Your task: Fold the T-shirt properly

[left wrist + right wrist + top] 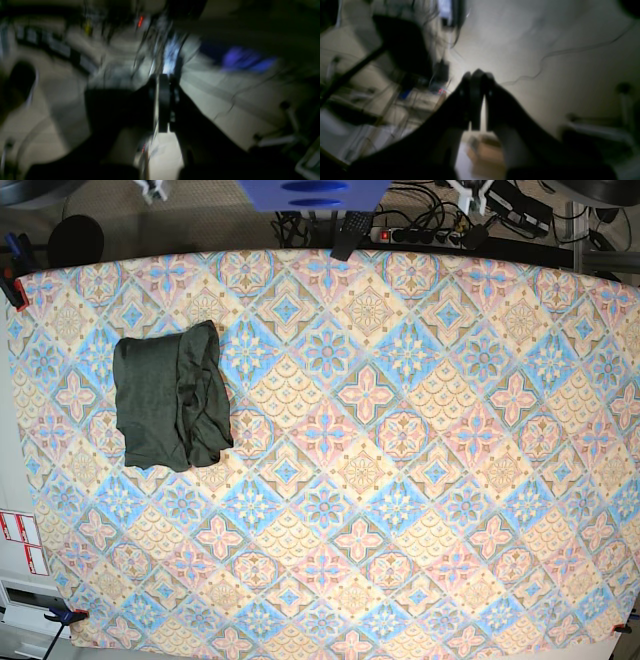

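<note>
Closed and empty, left gripper and right gripper point off the table; T-shirt lies folded compactly near its far-left corner, so folding looks finished, next only checking neatness.

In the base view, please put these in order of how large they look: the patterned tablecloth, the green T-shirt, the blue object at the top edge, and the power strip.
1. patterned tablecloth, by far the largest.
2. T-shirt, folded into a compact bundle.
3. blue object, cut off by the top edge, so only its visible part counts.
4. power strip, partly hidden among cables.
</note>
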`<move>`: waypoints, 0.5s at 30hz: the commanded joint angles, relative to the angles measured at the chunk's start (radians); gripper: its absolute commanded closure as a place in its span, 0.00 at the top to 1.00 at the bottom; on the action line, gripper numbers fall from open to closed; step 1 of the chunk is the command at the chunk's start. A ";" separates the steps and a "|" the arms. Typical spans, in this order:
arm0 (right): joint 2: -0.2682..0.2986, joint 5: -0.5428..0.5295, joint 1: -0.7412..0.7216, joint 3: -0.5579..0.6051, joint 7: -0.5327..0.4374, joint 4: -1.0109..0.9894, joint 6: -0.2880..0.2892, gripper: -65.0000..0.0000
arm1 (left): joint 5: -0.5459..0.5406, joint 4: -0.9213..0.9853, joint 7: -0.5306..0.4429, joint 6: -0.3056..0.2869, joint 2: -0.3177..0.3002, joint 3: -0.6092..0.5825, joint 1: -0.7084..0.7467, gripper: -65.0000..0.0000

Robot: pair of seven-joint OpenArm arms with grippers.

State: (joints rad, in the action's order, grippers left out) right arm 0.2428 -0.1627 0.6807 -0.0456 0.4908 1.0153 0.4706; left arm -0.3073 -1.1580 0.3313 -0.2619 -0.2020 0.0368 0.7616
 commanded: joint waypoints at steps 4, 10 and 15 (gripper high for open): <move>0.011 -0.005 -0.079 0.005 -0.140 -0.195 0.000 0.03 | 0.000 0.214 -0.116 -0.003 -0.009 -0.054 -0.086 0.00; 0.008 -0.005 -0.191 0.048 -0.350 -0.487 0.000 0.03 | 0.000 0.464 -0.268 -0.001 -0.007 -0.203 -0.208 0.00; -0.038 -0.005 -0.267 0.051 -0.498 -0.682 0.000 0.03 | 0.000 0.651 -0.375 -0.001 0.034 -0.301 -0.313 0.00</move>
State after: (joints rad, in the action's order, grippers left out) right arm 0.1890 -0.1642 0.4015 0.0067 -0.0013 0.3347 0.4706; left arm -0.3099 -0.5049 -0.0345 -0.2569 -0.1680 -0.2615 0.4450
